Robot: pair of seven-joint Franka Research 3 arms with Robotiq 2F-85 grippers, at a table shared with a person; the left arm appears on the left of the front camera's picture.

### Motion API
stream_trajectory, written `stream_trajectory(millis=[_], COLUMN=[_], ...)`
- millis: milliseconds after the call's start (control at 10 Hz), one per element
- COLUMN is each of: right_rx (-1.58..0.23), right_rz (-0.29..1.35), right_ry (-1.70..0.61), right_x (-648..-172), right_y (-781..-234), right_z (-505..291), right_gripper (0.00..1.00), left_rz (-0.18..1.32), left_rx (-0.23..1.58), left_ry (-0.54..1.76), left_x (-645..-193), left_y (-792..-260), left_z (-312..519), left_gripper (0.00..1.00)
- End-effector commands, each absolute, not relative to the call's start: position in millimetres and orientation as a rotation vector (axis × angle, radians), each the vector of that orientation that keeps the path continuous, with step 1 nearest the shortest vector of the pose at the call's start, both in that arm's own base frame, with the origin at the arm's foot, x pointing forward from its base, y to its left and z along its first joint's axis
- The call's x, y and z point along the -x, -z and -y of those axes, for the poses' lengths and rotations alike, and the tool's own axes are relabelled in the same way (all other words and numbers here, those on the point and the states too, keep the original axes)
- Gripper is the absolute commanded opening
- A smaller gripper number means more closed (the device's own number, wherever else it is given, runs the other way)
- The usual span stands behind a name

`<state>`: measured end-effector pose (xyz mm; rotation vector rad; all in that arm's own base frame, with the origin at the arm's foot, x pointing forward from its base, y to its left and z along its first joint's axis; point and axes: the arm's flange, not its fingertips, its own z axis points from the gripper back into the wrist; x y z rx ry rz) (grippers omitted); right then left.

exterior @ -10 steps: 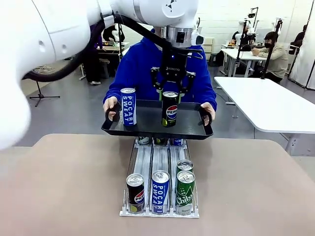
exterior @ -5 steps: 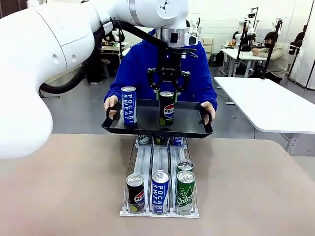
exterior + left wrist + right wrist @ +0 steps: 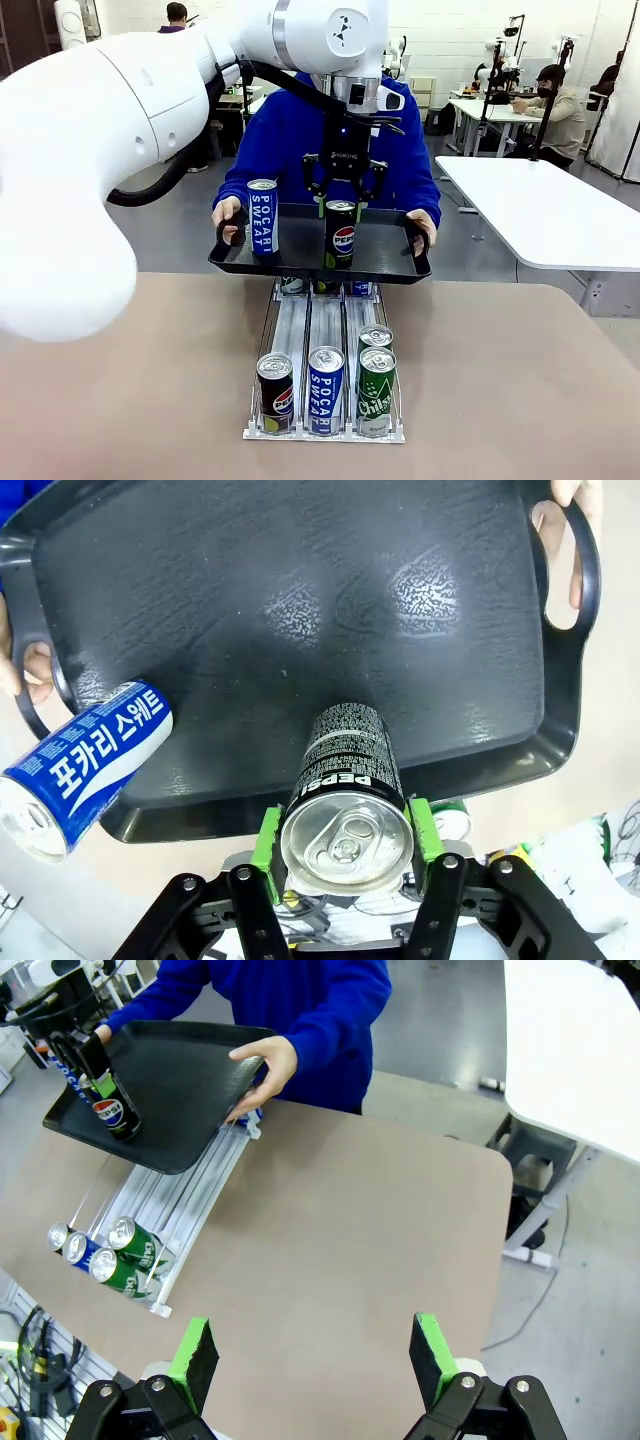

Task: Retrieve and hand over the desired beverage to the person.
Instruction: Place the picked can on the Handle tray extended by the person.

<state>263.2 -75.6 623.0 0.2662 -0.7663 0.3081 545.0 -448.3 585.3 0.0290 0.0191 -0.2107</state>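
The left gripper [image 3: 346,832] is clamped on a black Pepsi can [image 3: 340,234], its green pads [image 3: 267,838] pressed against the can's upper wall on either side, as seen in the left wrist view. The can is held upright with its base on or just above the floor of a black tray [image 3: 385,262]; contact cannot be told. A blue Pocari Sweat can [image 3: 262,216] stands upright on the same tray, well apart from the Pepsi can, toward the tray's left end in the front view. The tray is held by its end handles in both hands of the person [image 3: 285,130] in the royal-blue hoodie, over the far edge of the table [image 3: 520,380].

Below the tray, a clear three-lane can rack [image 3: 325,330] lies on the table, with a Pepsi, a Pocari Sweat and two green Chilsung cans at its near end.

The right gripper [image 3: 312,1358] is seen spread wide, nothing between its pads, high above the table.
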Motion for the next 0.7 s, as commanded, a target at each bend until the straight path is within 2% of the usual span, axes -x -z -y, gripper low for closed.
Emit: stream_trajectory(millis=[0, 100, 200, 600], right_rx=[-0.273, -0.273, -0.273, -0.273], right_rz=[0.78, 0.78, 0.78, 0.78], right_ry=[-0.314, -0.314, -0.314, -0.314], right_x=[-265.8, -265.8, -265.8, -265.8], right_y=[-618.5, -618.5, -618.5, -618.5], right_z=[74.1, 74.1, 74.1, 74.1], right_gripper=[1.0, 1.0, 1.0, 1.0], left_rz=[-0.025, -0.028, -0.033, -0.039], left_rx=[-0.031, -0.032, -0.031, -0.029], left_ry=[0.236, 0.24, 0.243, 0.251], left_x=[-574.8, -575.7, -575.1, -573.7], left_y=[-612.1, -611.7, -610.9, -611.6], left_z=[469.1, 467.7, 467.8, 466.7], left_gripper=[0.59, 0.59, 0.98, 1.0])
